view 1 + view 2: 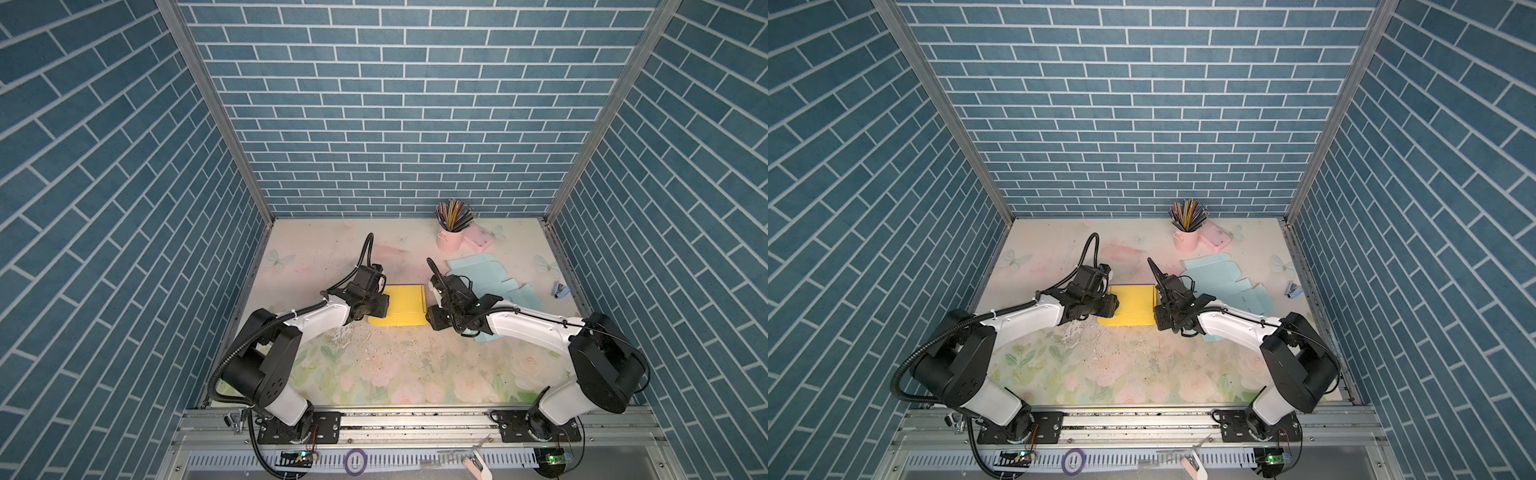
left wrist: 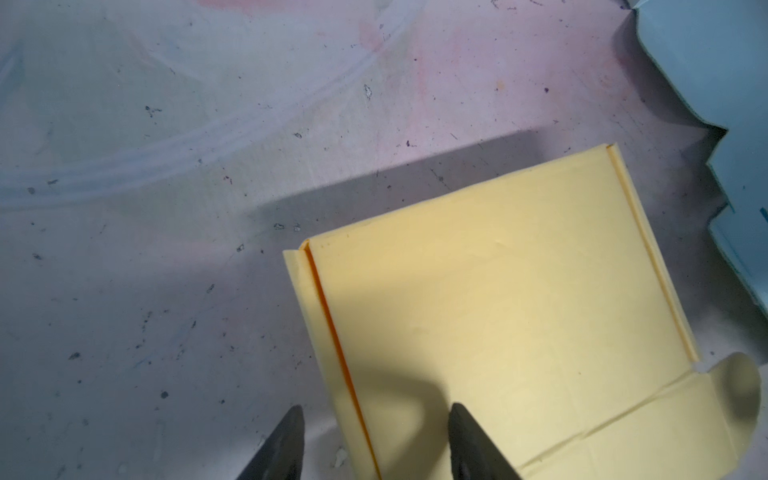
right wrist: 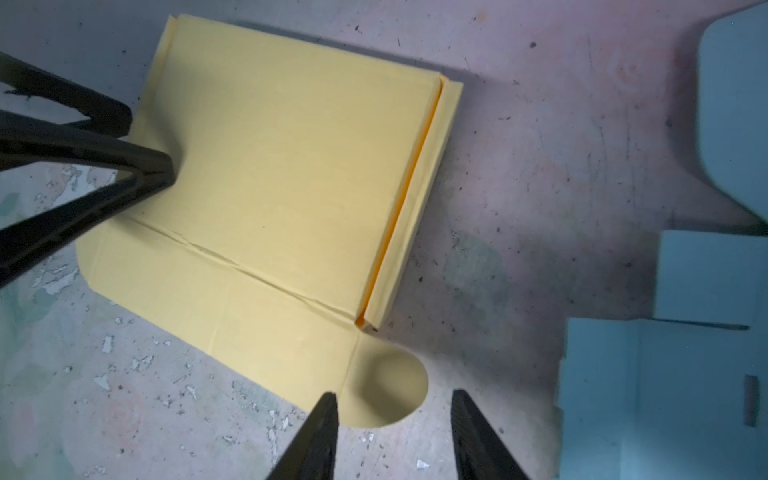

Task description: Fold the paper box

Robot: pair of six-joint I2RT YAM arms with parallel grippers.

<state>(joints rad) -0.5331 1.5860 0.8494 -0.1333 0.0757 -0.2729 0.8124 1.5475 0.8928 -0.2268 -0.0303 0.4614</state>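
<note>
Two robot arms meet low over a floral-print surface [image 1: 395,374], one at each side of a yellow paper box [image 1: 405,305]. The box lies partly folded near the middle, with a narrow strip creased along each side and its front flap flat. Your left hand [image 2: 376,409] is spread, one finger outside the side strip and the other over the box panel. Your right hand [image 3: 394,395] is spread too, pinching nothing, its tips either side of a rounded tab [image 3: 386,386]. A flat pale blue box blank [image 1: 478,274] lies nearby on the right. A pink cup of pencils [image 1: 451,239] stands at the back.
</note>
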